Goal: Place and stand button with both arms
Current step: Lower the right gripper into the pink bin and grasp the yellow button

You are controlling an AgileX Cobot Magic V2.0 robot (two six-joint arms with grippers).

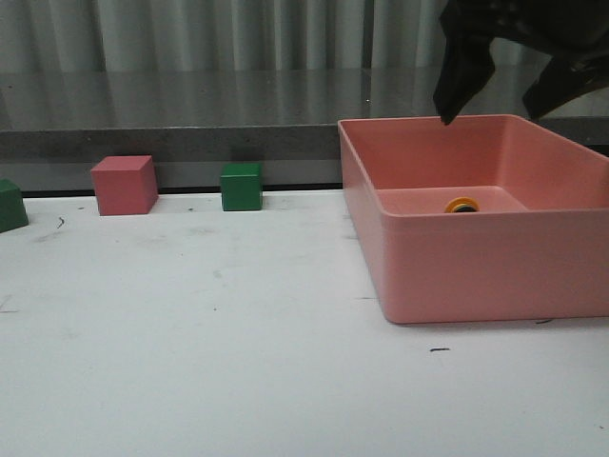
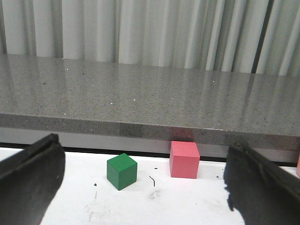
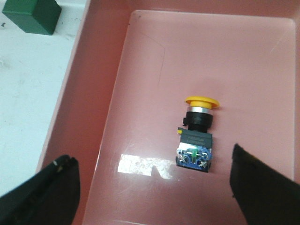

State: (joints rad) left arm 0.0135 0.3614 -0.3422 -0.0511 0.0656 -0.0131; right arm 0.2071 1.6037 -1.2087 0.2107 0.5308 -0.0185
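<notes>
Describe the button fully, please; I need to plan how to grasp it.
The button lies on its side on the floor of the pink bin, not standing. It has a round yellow-orange mushroom cap, a silver collar, a black blocky body and a clear base showing blue and green parts inside. Only the bin floor touches it. The right gripper hangs open above it, fingers clear. In the front view only the cap's edge shows.

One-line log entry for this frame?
button: lying in pink bin | right gripper: open above it | left gripper: open, empty
</notes>
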